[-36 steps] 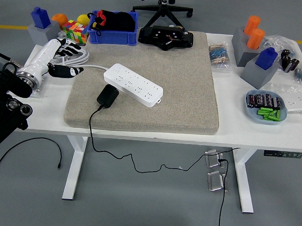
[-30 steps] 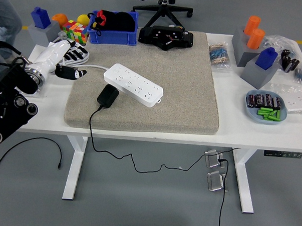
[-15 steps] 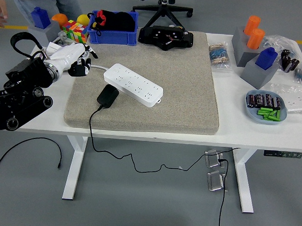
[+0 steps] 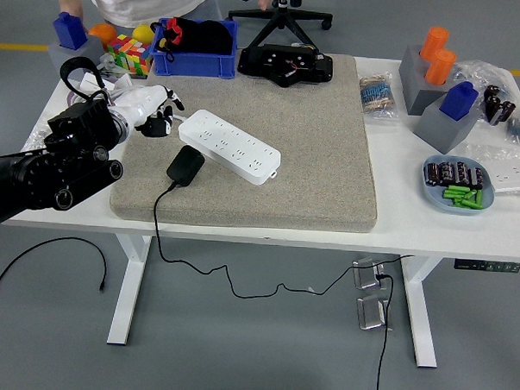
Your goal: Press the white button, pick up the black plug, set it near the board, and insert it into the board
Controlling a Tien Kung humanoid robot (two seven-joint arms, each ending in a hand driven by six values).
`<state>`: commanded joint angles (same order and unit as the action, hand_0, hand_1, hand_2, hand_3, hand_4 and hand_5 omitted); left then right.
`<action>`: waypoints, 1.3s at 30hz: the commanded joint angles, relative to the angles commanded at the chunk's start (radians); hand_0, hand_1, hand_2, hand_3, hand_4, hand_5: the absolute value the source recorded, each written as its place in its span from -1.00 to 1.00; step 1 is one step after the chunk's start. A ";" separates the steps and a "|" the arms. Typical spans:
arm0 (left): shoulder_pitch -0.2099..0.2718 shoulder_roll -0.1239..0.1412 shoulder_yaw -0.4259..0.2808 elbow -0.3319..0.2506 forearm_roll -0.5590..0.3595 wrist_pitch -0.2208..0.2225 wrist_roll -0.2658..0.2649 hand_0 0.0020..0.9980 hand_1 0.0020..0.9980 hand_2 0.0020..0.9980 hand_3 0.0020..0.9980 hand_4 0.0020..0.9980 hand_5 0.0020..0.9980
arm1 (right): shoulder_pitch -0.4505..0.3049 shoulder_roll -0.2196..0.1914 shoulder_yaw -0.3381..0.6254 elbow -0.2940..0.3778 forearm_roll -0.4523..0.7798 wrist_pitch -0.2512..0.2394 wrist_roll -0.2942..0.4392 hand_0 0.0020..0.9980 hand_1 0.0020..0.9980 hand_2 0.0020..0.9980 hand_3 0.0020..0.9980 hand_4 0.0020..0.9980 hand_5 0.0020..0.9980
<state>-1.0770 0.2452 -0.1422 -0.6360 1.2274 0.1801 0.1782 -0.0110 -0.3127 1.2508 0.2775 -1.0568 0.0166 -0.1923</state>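
On the worktop (image 4: 241, 233), the left robot hand (image 4: 156, 108), fingers curled and empty, is poised at nine o'clock of the power strip (image 4: 229, 146), button press judged pending.

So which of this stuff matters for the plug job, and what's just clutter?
Job:
- white power strip
- black plug
- left hand

Clutter:
- blue bin
- Rubik's cube
- battery tray
- grey blocks

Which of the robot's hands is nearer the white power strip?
Left. The left hand hovers just beyond the white power strip's left end, not touching it. The right hand is out of view.
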 joint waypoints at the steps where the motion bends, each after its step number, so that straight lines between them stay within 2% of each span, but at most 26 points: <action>1: -0.003 -0.005 0.010 0.007 -0.007 0.000 0.000 -0.94 -0.99 -0.70 0.50 -1.00 -1.00 | 0.000 0.000 -0.002 0.000 0.001 0.000 0.000 0.35 0.36 0.30 0.26 0.40 -0.02; 5: -0.013 -0.024 0.051 0.036 -0.037 -0.004 0.006 -0.93 -0.99 -0.70 0.50 -1.00 -1.00 | 0.001 0.000 -0.010 0.000 0.004 0.000 0.000 0.35 0.36 0.30 0.26 0.40 -0.02; 9: -0.009 -0.024 0.053 0.033 -0.036 -0.005 0.006 -0.93 -0.99 -0.70 0.50 -1.00 -1.00 | 0.000 0.001 -0.010 0.000 0.005 0.000 0.000 0.35 0.36 0.30 0.26 0.40 -0.02; 23: 0.045 0.023 -0.093 -0.043 0.028 -0.001 -0.009 -0.93 -0.99 -0.69 0.49 -1.00 -1.00 | -0.016 0.007 -0.006 0.000 0.001 0.000 0.000 0.35 0.36 0.29 0.26 0.40 -0.01; 39: 0.054 0.030 -0.115 -0.054 0.028 -0.003 -0.015 -0.93 -0.99 -0.68 0.49 -1.00 -1.00 | -0.019 0.009 0.003 0.000 0.001 -0.001 0.001 0.35 0.36 0.29 0.26 0.40 -0.01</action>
<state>-1.0228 0.2753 -0.2568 -0.6903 1.2553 0.1770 0.1629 -0.0302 -0.3033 1.2534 0.2778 -1.0557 0.0157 -0.1914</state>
